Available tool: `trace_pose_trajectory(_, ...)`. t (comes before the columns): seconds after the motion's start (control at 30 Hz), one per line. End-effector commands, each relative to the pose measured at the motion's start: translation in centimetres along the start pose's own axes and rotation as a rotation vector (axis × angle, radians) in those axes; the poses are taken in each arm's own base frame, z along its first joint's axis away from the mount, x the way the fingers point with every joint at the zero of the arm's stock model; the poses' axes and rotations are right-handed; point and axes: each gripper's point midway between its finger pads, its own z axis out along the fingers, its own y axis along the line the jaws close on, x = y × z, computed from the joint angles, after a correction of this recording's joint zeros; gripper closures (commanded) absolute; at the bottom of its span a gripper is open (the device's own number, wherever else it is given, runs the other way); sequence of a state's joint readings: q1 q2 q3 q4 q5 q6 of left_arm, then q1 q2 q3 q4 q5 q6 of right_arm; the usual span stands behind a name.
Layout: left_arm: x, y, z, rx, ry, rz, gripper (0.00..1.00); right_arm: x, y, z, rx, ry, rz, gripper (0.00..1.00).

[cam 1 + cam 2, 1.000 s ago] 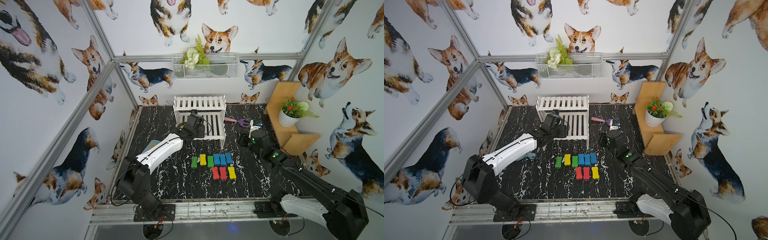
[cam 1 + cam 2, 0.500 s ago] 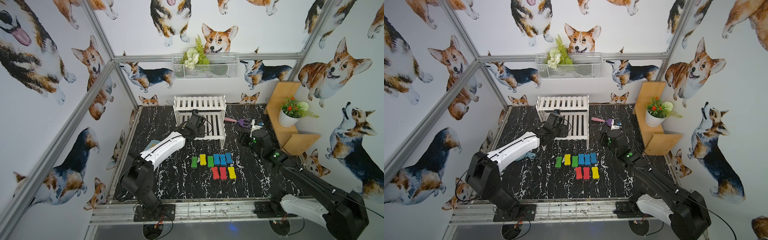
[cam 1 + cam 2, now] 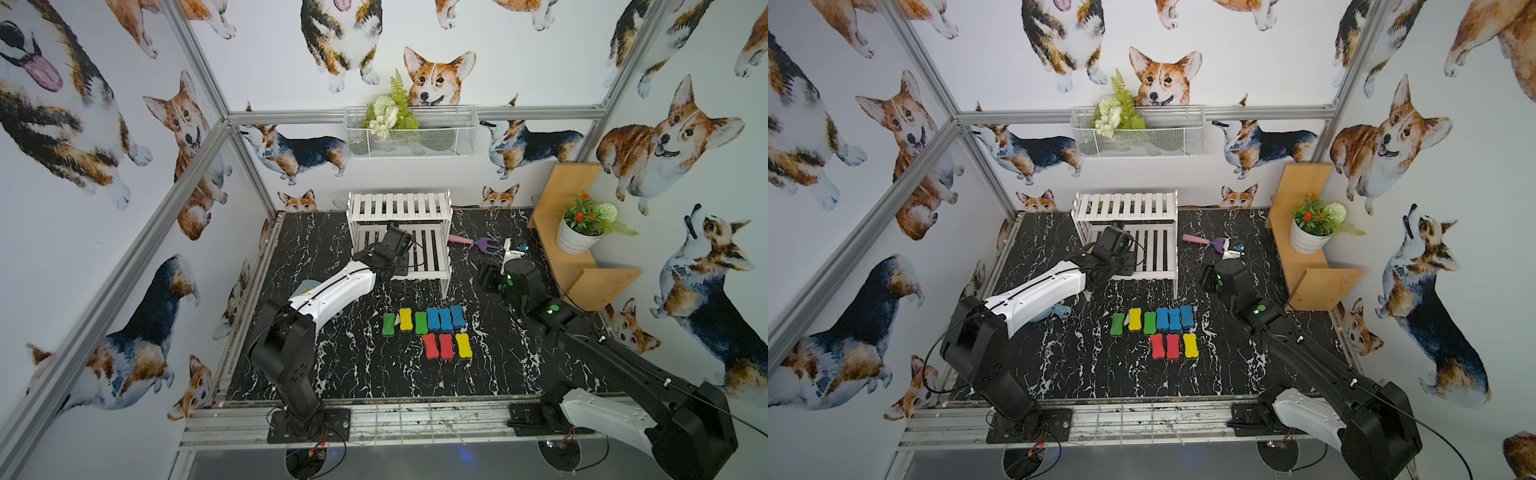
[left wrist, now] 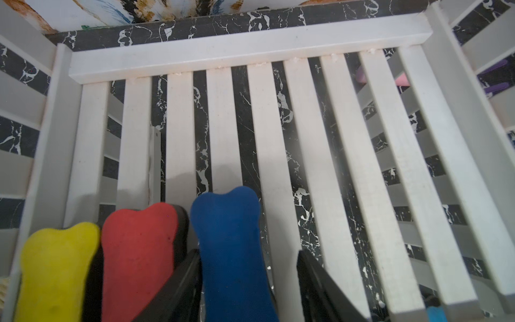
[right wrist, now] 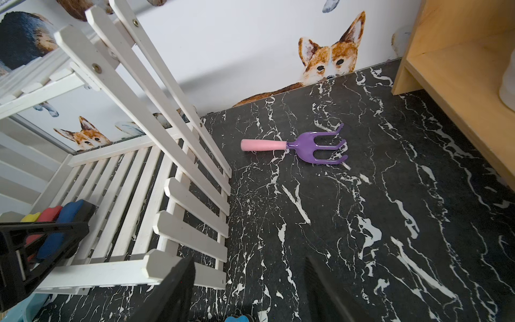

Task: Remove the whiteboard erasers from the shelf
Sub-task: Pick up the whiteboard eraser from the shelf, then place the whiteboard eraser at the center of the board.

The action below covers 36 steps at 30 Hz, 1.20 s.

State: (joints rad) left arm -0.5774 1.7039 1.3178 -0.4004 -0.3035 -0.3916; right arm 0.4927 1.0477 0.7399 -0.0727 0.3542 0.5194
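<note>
A black marble-patterned surface carries a small white two-tier shelf of wooden slats near the back wall. The left end effector reaches over the shelf's lower tier. The right end effector hovers above the surface beside the shelf, jaws spread and empty. A pink-handled purple toy garden fork lies on the surface nearby. Nine bone-shaped whiteboard erasers lie in two rows before the shelf. On the lower tier sit a yellow eraser, a red eraser and a blue eraser. The spread left jaws straddle the blue one, one jaw just beside it and the other apart.
</note>
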Motion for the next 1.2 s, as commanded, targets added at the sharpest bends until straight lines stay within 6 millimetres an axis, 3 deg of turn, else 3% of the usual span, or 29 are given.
trace_pose_trajectory(0.0, 0.1, 0.0, 0.0, -0.004, 0.006, 0.013, 0.51, -0.1, -0.1, 0.1, 0.005, -0.007, 0.013, 0.32)
trace_pose_trajectory(0.27, -1.9, -0.7, -2.1, 0.034, -0.049, -0.004, 0.58, -0.1, -0.2, 0.1, 0.008, -0.008, 0.018, 0.32)
trace_pose_trajectory(0.33, -3.0, -0.8, -4.1, 0.056, -0.091, -0.023, 0.58, -0.2, -0.2, 0.1, 0.008, -0.01, 0.022, 0.32)
trace_pose_trajectory(0.43, -2.8, -0.8, -6.4, 0.083, -0.109, -0.045, 0.58, -0.3, -0.2, 0.0, 0.005, -0.011, 0.026, 0.32)
trace_pose_trajectory(0.63, 3.3, -1.2, -9.5, 0.144, -0.038, -0.082, 0.59, 0.0, -0.4, 0.0, 0.006, -0.007, 0.033, 0.32)
trace_pose_trajectory(0.83, 12.2, -3.8, -12.0, 0.244, 0.133, -0.09, 0.59, -0.2, -0.2, 0.0, 0.0, -0.009, 0.034, 0.32)
trace_pose_trajectory(0.97, 18.0, -4.7, -12.4, 0.294, 0.292, -0.108, 0.6, -0.3, -0.2, -0.1, -0.002, -0.013, 0.034, 0.32)
trace_pose_trajectory(1.07, 20.3, -4.4, -11.9, 0.271, 0.352, -0.099, 0.6, -0.5, -0.3, -0.1, 0.003, -0.016, 0.034, 0.32)
trace_pose_trajectory(1.17, 21.3, -4.9, -11.2, 0.266, 0.397, -0.085, 0.62, -0.6, -0.3, -0.1, 0.007, -0.017, 0.034, 0.32)
